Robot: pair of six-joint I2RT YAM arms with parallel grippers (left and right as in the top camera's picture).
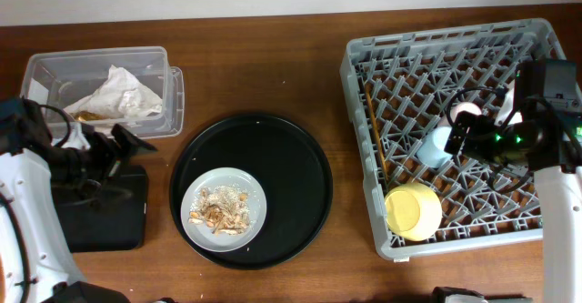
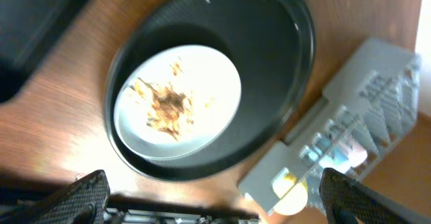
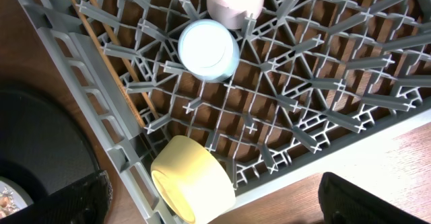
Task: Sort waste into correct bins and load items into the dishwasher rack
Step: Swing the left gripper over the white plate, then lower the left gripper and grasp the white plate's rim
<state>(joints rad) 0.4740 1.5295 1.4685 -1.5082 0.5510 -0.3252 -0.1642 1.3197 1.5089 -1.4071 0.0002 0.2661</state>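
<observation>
And there was the left gripper [image 1: 127,142], out over the gap between the clear box [image 1: 41,66] and the flat black bin [image 1: 100,217], jaws spread wide, nothing in them. From its own camera the two fingers [image 2: 74,197] sat far apart at the bottom corners, bare wood and the round black tray [image 2: 283,56] showing between them.

In the clear box lay the crumpled napkin [image 1: 120,94], and a small brown wrapper [image 1: 86,115] peeked out at its lower edge. On the round black tray, toward its near left side, sat the plate [image 1: 255,190], and the flaky food scraps [image 1: 221,210] were heaped on the middle of it.

Over on the other side, the right gripper [image 3: 215,207] hung above the rack [image 1: 359,112], jaws just as wide, empty too. Right below it the yellow bowl [image 3: 192,180] was tipped on its side near the rack's front left corner. Further in, the blue cup [image 3: 207,49] stood among the pegs with the pink cup [image 3: 234,2] just beside it; which way up they stood could not be told. The chopsticks [image 3: 114,69] lay lengthwise along the rack's left wall, inside it.
</observation>
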